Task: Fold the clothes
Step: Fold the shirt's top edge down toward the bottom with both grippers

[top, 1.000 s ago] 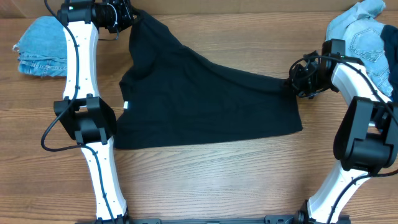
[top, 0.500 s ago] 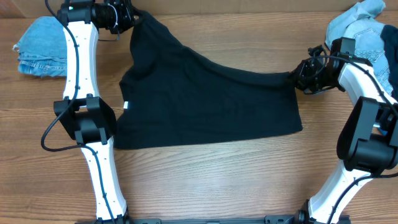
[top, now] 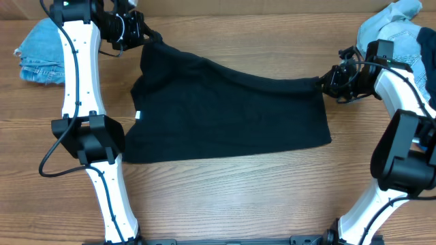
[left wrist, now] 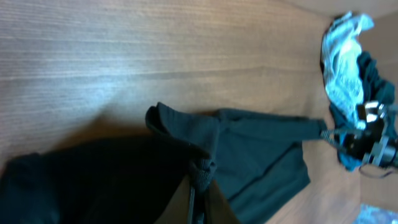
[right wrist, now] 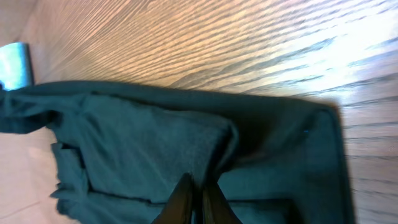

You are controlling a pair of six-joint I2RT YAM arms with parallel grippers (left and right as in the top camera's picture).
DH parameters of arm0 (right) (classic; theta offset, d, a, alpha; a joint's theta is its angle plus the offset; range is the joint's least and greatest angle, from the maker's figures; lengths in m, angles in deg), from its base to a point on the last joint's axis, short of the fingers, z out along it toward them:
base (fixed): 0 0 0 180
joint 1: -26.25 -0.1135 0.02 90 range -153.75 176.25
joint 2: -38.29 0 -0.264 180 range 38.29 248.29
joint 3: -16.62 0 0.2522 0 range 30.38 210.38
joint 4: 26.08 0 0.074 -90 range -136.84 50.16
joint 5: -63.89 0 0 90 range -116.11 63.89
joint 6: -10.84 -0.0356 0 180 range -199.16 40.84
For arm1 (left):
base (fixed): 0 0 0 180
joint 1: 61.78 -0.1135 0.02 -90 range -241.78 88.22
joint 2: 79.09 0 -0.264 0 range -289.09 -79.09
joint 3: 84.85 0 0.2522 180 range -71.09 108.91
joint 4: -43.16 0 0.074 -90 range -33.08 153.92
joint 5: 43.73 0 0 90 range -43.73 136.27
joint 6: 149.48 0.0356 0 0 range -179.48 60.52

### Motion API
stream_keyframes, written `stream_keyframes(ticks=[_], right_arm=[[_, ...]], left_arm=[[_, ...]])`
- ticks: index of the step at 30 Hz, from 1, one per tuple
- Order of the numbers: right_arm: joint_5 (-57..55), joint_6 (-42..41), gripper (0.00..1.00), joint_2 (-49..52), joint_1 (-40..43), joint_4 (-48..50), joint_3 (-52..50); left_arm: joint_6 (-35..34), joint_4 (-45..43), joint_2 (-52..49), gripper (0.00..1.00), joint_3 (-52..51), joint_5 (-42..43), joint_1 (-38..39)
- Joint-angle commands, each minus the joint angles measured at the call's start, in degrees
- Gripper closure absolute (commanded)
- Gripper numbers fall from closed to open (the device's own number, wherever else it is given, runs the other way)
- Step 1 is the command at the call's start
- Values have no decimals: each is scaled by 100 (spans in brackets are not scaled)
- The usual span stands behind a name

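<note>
Writing is scarce here: the only label we find is a small white tag (top: 138,115) on the left edge of the black T-shirt (top: 231,112), and it is too small to read. The shirt lies spread over the middle of the wooden table (top: 238,204), its far edge sagging between the two claws. We see the left arm reaching straight up the table's left side, elbow low and wrist far out; its left gripper (top: 139,30) is clamped on the shirt's far left corner, and the wrist view shows a bunched fold of black cloth pinched between the fingers. The right arm rises from the near right and bends inward; the right gripper (top: 325,85) is closed on the shirt's right corner, cloth nipped between its tips. We count two arms, one black shirt, one tag, and two lots of light-blue denim — a flat pile (top: 41,51) at far left, a crumpled heap (top: 392,30) at far right — with one royal-blue garment (top: 429,64) against that heap.
</note>
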State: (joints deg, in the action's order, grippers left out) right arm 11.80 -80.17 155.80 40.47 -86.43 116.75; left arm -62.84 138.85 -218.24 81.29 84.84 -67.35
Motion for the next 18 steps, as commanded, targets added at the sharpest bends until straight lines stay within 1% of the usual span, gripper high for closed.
stream_keyframes(ticks=[1, 7, 9, 11, 15, 18], right_arm=[[-459, 68, 96, -444, 55, 2, 175], [-492, -48, 96, -566, 162, -74, 175], [-669, -96, 96, -564, 164, -181, 175], [-876, -114, 96, -566, 164, -267, 175], [-1075, -188, 96, -566, 166, -214, 175], [-1252, -219, 96, -566, 166, -155, 175]], left_arm=[[586, 295, 160, 96, 122, -68, 83], [883, 881, 160, 96, 122, -240, 81], [981, 1051, 160, 96, 122, -317, 81], [1014, 1338, 160, 96, 122, -581, 83], [999, 1488, 160, 96, 122, -1034, 66], [949, 1488, 160, 96, 122, -1128, 20]])
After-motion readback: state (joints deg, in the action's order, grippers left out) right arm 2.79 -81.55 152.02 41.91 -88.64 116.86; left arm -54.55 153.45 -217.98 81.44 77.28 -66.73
